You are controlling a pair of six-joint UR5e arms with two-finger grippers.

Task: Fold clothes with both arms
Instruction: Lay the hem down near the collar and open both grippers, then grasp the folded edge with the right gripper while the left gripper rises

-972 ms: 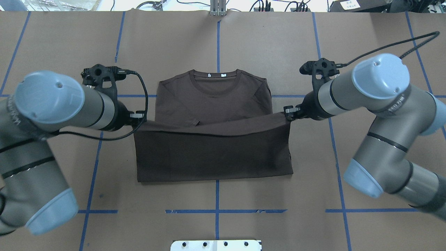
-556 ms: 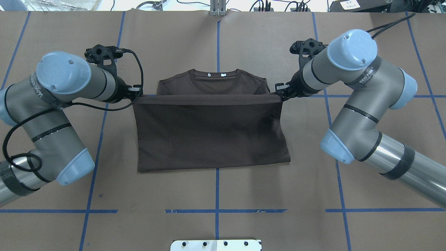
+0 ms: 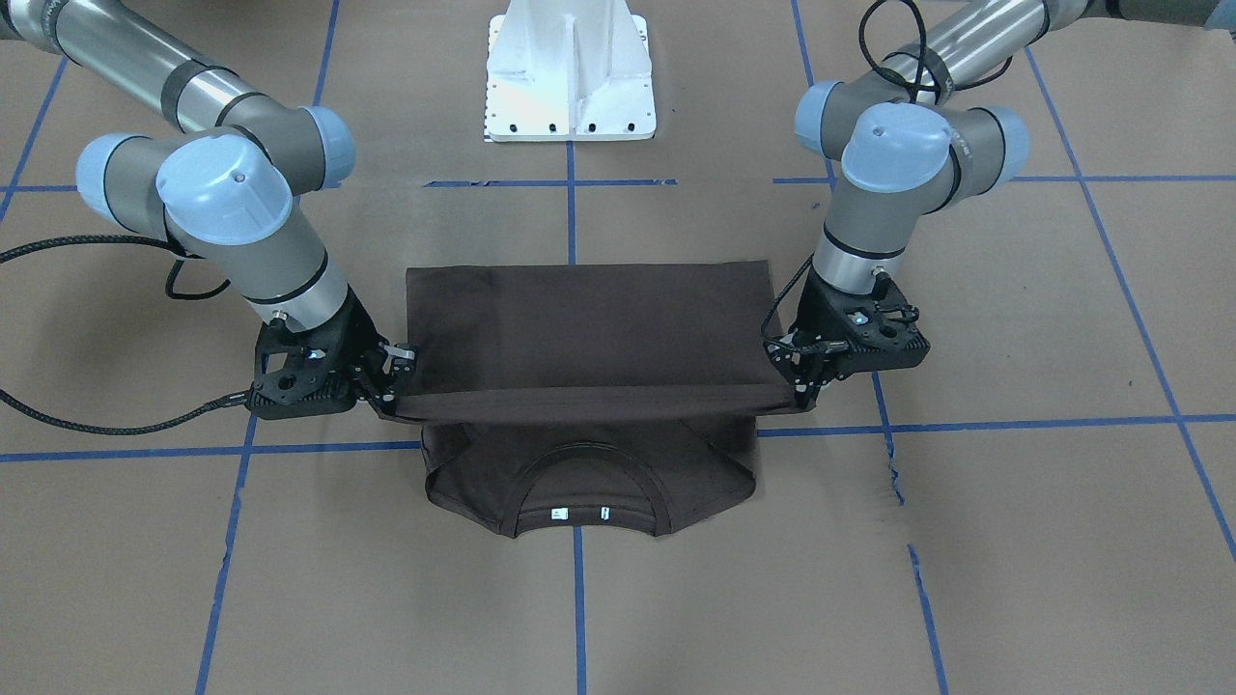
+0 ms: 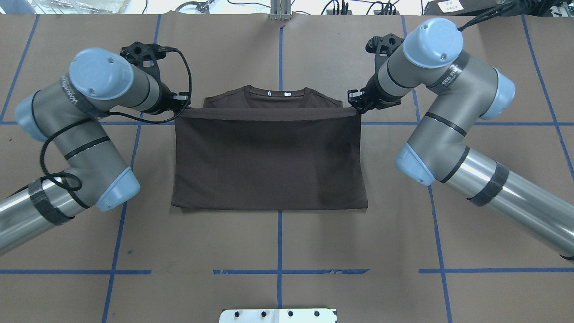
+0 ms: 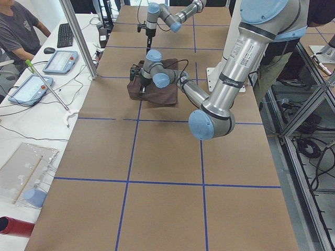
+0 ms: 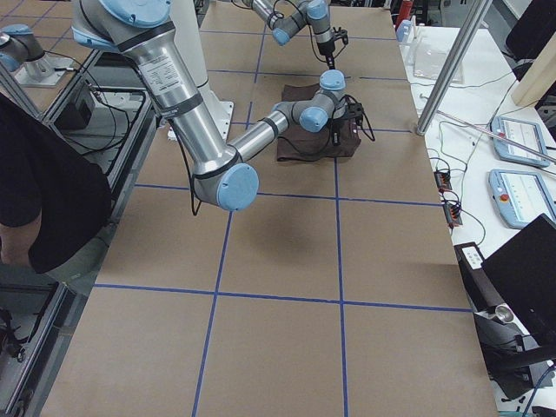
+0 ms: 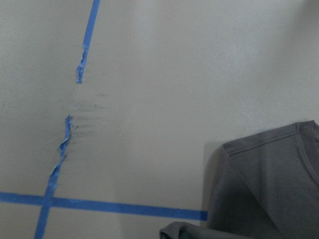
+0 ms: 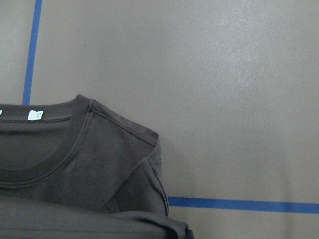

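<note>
Pinching one corner of the hem of the dark brown-grey T-shirt, the left end effector is clamped shut on the cloth. The right end effector grips the opposite corner the same way. Between them the hem is drawn into a straight, taut line.

The T-shirt lies in the middle of the bench, its lower half doubled over the upper. Past the held edge only the ribbed collar and the shoulder tips show, with small white neck labels inside the collar.

A black cable loops from the left wrist, just beside the shirt's corner. Blue tape lines cross the brown paper cover, and one runs under the shirt. The white pedestal base sits on the robot's side, well apart from the cloth.

Beyond the bench's far edge, a side table carries tablets and a keyboard, with a seated person beside it.
</note>
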